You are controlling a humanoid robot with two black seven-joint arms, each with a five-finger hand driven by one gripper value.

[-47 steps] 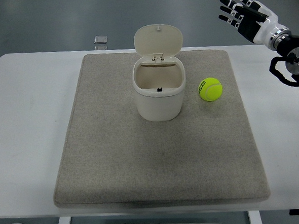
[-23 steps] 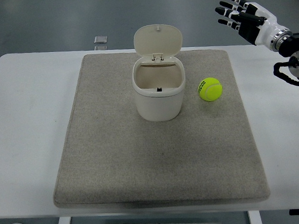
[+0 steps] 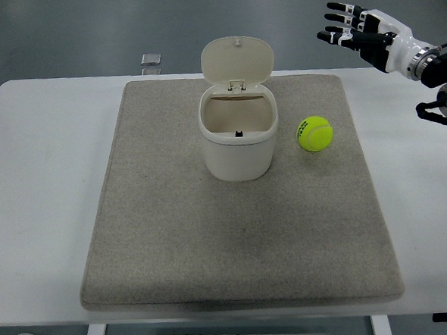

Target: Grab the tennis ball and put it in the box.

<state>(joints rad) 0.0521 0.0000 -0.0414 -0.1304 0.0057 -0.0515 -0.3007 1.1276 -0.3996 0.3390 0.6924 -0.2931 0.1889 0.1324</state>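
tennis ball [image 3: 315, 133] beside box [image 3: 237, 136], right hand [image 3: 363, 34] spread

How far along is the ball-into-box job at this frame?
Nothing is done yet: the tennis ball lies on the grey mat, right of the white box, whose lid stands open. In hand: the right hand hovers with fingers spread beyond the mat's far right corner, holding nothing. Left: reach, grasp, lift and drop the ball into the box.

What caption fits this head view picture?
Open right robot hand hovers beyond the tennis ball beside the open box.
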